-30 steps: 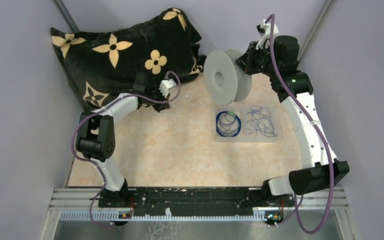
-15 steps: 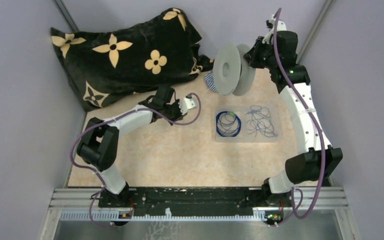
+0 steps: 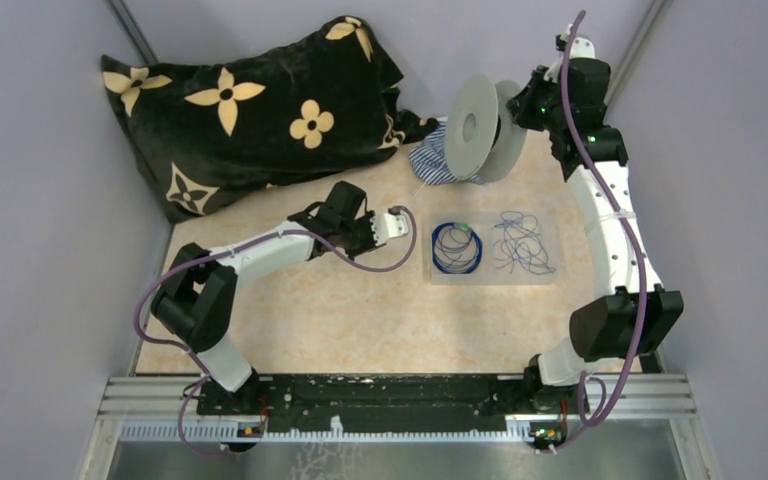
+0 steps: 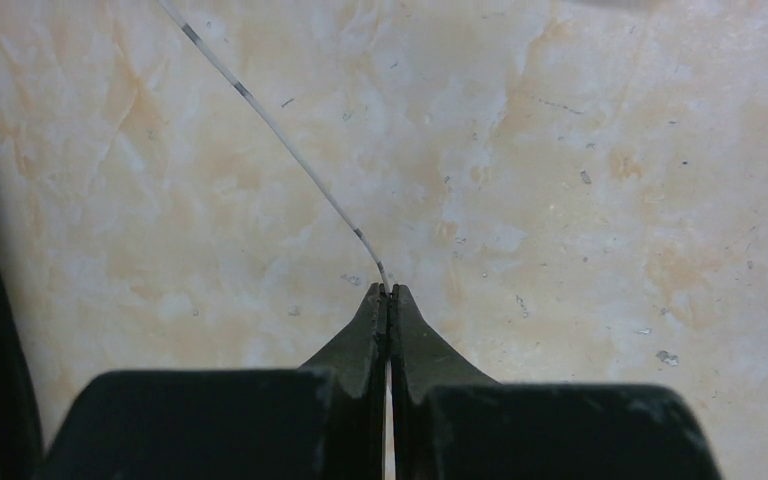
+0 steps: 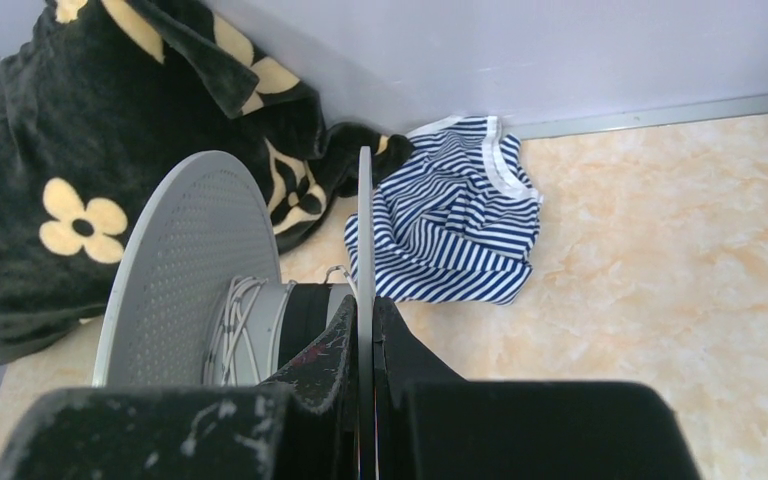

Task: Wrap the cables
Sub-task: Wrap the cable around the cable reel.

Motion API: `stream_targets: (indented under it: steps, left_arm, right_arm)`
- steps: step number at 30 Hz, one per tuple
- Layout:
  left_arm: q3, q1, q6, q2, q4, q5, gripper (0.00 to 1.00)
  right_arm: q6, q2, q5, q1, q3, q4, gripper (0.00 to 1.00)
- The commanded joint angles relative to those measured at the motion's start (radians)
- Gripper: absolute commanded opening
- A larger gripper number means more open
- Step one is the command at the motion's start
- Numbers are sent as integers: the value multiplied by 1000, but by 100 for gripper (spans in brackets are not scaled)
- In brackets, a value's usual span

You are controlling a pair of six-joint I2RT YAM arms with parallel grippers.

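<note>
cable (image 4: 278, 138) pinched in left end effector (image 4: 389, 292) over tabletop (image 4: 580, 200); right end effector (image 5: 365, 302) clamps spool (image 5: 195, 260) rim by back wall (image 5: 560, 50).

A beige marbled table top (image 3: 290, 310) is lying under soft, even light. A black blanket with yellow flowers (image 3: 250, 110) is slumping in its far left corner. Pale lilac-grey walls (image 3: 40, 250) are rising close behind the blanket and to both sides of it. Just right of the blanket, a blue-and-white striped cloth (image 5: 450, 230) is lying crumpled. Well in front of the blanket, an aluminium rail (image 3: 145, 398) is running along the near edge.
</note>
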Motion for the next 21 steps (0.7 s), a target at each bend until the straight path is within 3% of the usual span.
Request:
stream_targets:
  steps: [1, 9, 15, 21]
  left_arm:
    - [-1, -55, 48, -36, -59, -15, 0]
    - [82, -231, 98, -30, -152, -5, 0]
    - [313, -349, 112, 59, -277, 59, 0]
    - [636, -408, 81, 145, -425, 214, 0]
  right_arm:
    - [8, -12, 70, -8, 21, 162, 0]
    - [-23, 0, 141, -9, -24, 208, 0]
    - [-27, 13, 168, 6, -94, 250, 0]
    - [-60, 9, 201, 47, -152, 280, 0]
